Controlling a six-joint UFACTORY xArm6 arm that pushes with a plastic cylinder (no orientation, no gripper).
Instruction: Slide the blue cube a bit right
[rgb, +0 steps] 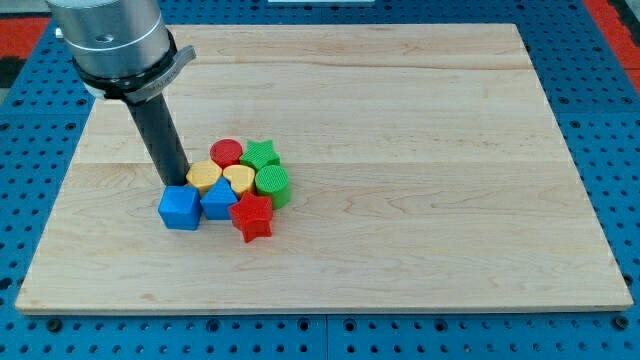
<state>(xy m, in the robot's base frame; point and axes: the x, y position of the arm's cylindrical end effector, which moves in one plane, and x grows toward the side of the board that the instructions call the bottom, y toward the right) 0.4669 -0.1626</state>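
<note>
The blue cube (180, 208) sits on the wooden board (420, 150) at the left end of a tight cluster of blocks. My tip (176, 184) stands just above the cube's top edge in the view, touching or nearly touching it. A blue triangular block (218, 202) lies right against the cube's right side. A red star (252, 217) lies to the lower right of that block.
The cluster also holds a yellow hexagon (203, 177), a yellow heart (238, 179), a red cylinder (226, 153), a green star (261, 155) and a green cylinder (272, 183). The arm's grey body (110, 40) hangs over the board's top left corner.
</note>
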